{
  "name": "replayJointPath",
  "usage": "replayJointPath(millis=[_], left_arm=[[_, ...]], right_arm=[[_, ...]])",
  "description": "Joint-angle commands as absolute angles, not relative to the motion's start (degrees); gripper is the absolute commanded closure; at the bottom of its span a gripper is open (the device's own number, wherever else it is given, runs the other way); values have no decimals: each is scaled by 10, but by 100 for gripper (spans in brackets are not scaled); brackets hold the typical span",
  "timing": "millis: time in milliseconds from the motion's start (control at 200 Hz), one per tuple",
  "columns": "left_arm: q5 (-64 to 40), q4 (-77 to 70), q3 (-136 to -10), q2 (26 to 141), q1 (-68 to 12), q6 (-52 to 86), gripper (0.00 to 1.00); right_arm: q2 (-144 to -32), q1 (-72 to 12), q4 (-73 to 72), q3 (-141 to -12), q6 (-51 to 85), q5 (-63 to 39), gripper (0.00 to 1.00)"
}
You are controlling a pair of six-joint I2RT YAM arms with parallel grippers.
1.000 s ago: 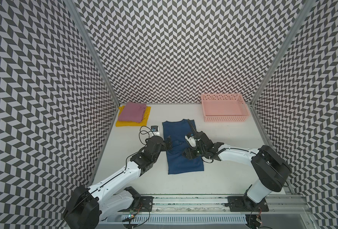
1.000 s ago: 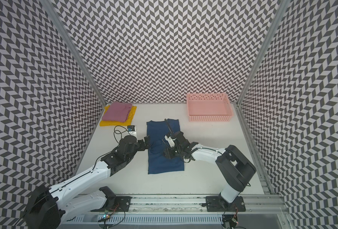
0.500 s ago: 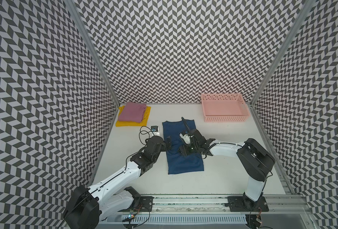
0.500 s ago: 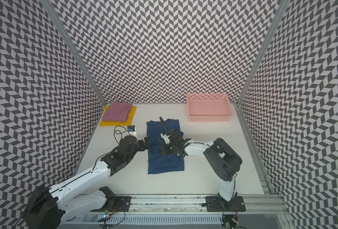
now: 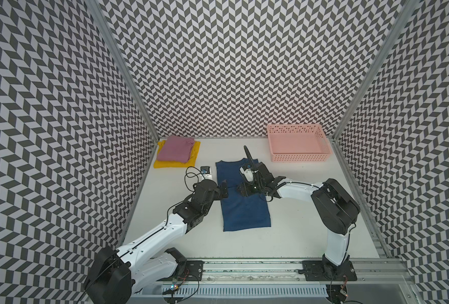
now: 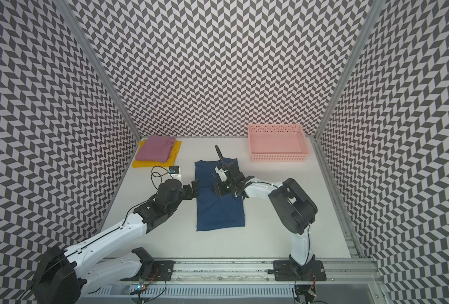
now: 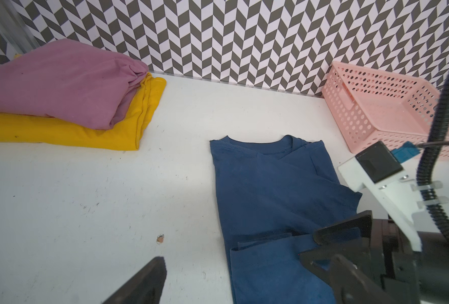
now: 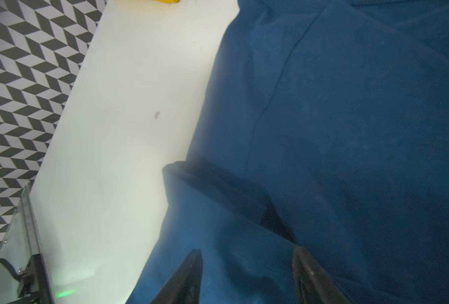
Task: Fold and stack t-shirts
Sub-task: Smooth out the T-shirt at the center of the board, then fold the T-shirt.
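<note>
at the counter (image 5: 310,223)'s far left, the mauve-pink shirt (image 5: 175,148) lies folded on the yellow shirt (image 5: 170,163). the left pincer (image 5: 224,190) hangs wide apart, just beside the navy shirt (image 5: 244,210)'s left edge. that shirt lies mid-counter as a long strip. the right pincer (image 5: 245,189) sits low over its middle, jaws partly apart, apparently clamping nothing. the crosswise fold looks next: grip both side edges level and lift together, so the halves land square.
</note>
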State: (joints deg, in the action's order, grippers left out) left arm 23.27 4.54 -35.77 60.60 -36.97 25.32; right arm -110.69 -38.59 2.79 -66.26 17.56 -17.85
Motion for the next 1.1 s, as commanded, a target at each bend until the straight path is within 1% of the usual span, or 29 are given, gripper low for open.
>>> replayJointPath(millis=[0, 225, 295, 391, 471, 581, 756, 916, 1097], left_arm=[[234, 51, -374, 603, -366, 248, 1], [234, 51, -374, 603, -366, 248, 1], [232, 51, -374, 602, -366, 247, 1], [222, 52, -371, 602, -365, 247, 1], [190, 62, -361, 610, -366, 250, 1], [156, 89, -336, 630, -367, 284, 2], [71, 99, -268, 616, -375, 334, 6], [84, 158, -236, 572, -424, 360, 7], [49, 150, -203, 564, -454, 380, 7]], right_arm=[[-1122, -381, 0, -673, 168, -181, 44], [-1116, -373, -3, -682, 166, -167, 45], [-1089, -371, -6, -676, 160, -159, 45], [-1023, -371, -4, -653, 157, -137, 45], [-965, -371, 9, -619, 158, -123, 43], [-882, -371, 22, -538, 169, -107, 38], [-767, -372, 45, -410, 208, -118, 38], [-716, -382, 62, -338, 239, -129, 39], [-690, -391, 84, -296, 260, -125, 40]])
